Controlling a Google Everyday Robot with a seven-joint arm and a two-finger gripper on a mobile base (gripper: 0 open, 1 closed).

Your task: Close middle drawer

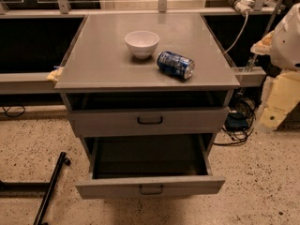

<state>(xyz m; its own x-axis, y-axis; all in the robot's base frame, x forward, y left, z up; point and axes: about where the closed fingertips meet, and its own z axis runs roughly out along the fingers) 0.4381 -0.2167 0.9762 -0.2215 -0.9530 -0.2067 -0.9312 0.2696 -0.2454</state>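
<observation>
Nearest, on the speckled floor at the lower left, a black metal bar (50, 186) lies slanted, well apart from the cabinet and not in front of either drawer. Just beyond it the middle drawer (150, 186) stands pulled far out of the grey cabinet (103, 74). Its low flat front and small dark loop handle face the camera, and the deep box behind shows a bare grey bottom. Nothing stands on the floor directly before its front.

Above it, the taller-fronted drawer (187, 121) sits slightly out, with a dark gap between it and the cabinet top. To the right of the cabinet a tangle of black cables (239, 123) lies on the floor near a dark blue box.

The gripper (274, 104), a cream-coloured shape below the white arm (288, 34), hangs at the right edge, well apart from the middle drawer and holding nothing that shows. Whether it is open or closed I cannot tell.

On the cabinet top a blue drink can (175, 64) lies on its side near the right front; its print is white and silver but cannot be read. Just behind and to its left a white bowl (141, 43) stands upright. Something yellowish (54, 74) pokes out at the top's left front corner. Farthest back, a white power strip (238, 3) rests on the rail, its cord running down.
</observation>
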